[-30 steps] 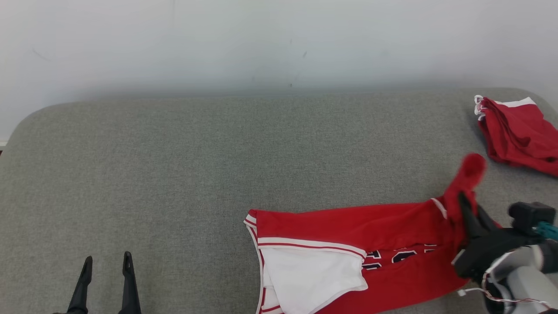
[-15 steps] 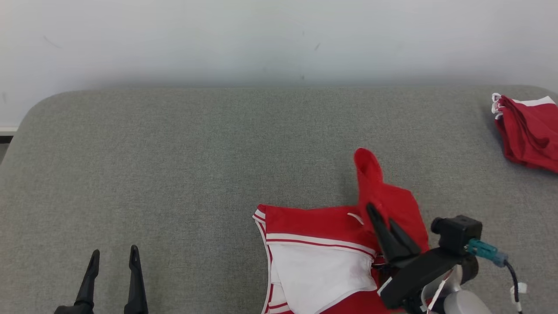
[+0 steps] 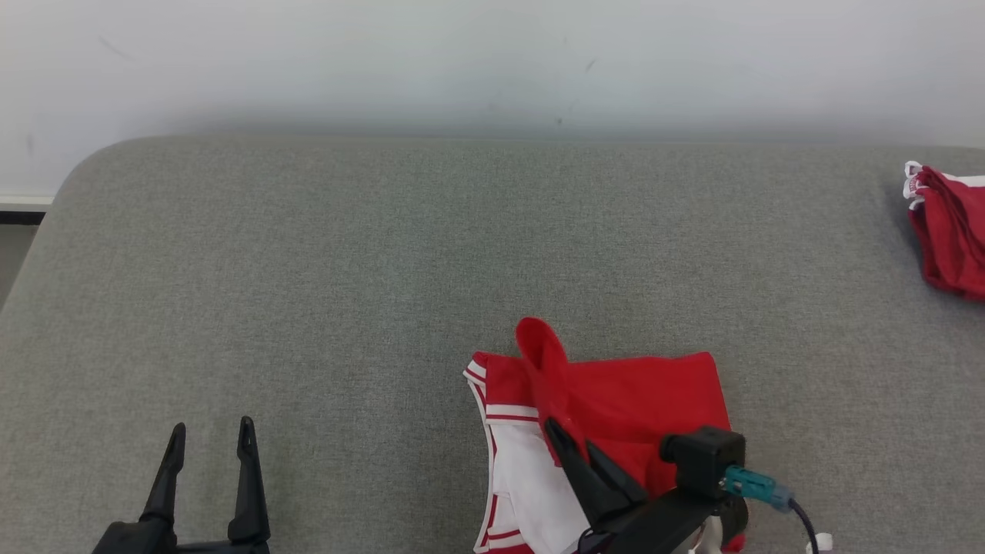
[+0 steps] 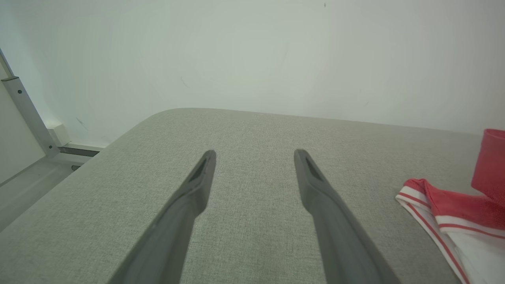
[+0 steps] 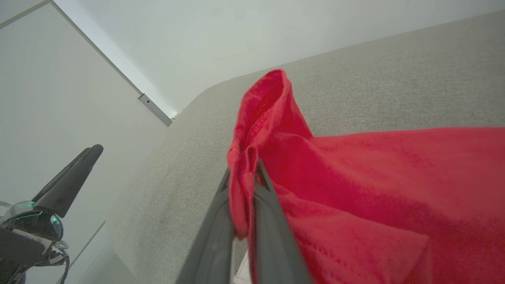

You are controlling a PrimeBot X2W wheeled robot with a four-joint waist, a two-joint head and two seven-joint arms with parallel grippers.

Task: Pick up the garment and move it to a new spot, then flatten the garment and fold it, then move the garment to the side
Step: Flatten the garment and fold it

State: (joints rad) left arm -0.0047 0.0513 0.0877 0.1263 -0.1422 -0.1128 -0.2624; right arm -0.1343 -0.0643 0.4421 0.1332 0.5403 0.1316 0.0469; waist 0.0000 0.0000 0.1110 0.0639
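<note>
The garment (image 3: 616,400) is a red jersey with white panels and striped trim, lying on the grey padded table (image 3: 385,254) at the lower middle. My right gripper (image 3: 571,437) is shut on a red edge of the garment (image 5: 355,205), and the cloth loops up above its fingertips while the held part lies folded leftward over the rest. At the lower left my left gripper (image 3: 209,437) stands open over bare table, well left of the garment. The left wrist view shows that gripper (image 4: 254,157) with nothing between its fingers and the garment's striped edge (image 4: 442,217) at the right.
A second red garment (image 3: 950,238) lies bunched at the table's far right edge. A pale wall stands behind the table. The left wrist view has the table's rounded left corner with a metal frame leg (image 4: 27,114) beyond it.
My right gripper has carried the held red edge leftward across the garment, folding the right part over the left. The head camera shifted too. The left gripper stays open.
</note>
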